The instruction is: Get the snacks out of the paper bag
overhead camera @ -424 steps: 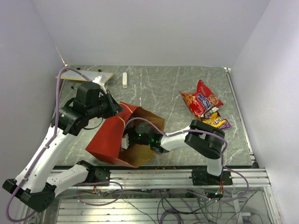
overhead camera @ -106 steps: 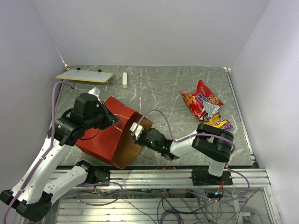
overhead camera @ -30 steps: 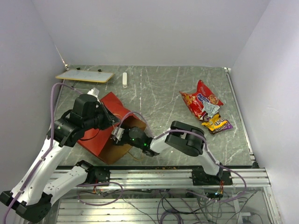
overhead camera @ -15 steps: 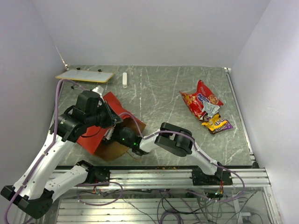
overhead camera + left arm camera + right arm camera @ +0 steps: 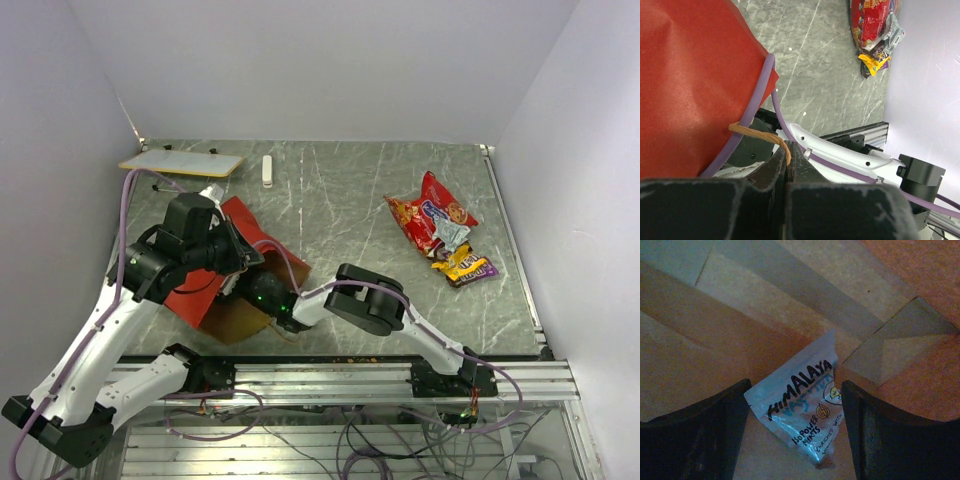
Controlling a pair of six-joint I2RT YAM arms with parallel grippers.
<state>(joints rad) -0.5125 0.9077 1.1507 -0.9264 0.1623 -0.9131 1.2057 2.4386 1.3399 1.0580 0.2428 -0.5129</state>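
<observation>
The right gripper [image 5: 792, 385], now deeper inside the red paper bag [image 5: 690, 75] that the left gripper [image 5: 788, 150] clamps, gapes around a silver mint packet [image 5: 800, 405], likely light and slippery; pinch mid-body.

table [image 5: 340, 200]: grey marble | left: red bag [image 5: 238, 216] lying | right: snacks [image 5: 432, 218] heaped | far-left: white board [image 5: 182, 163], white stick [image 5: 267, 170]
</observation>
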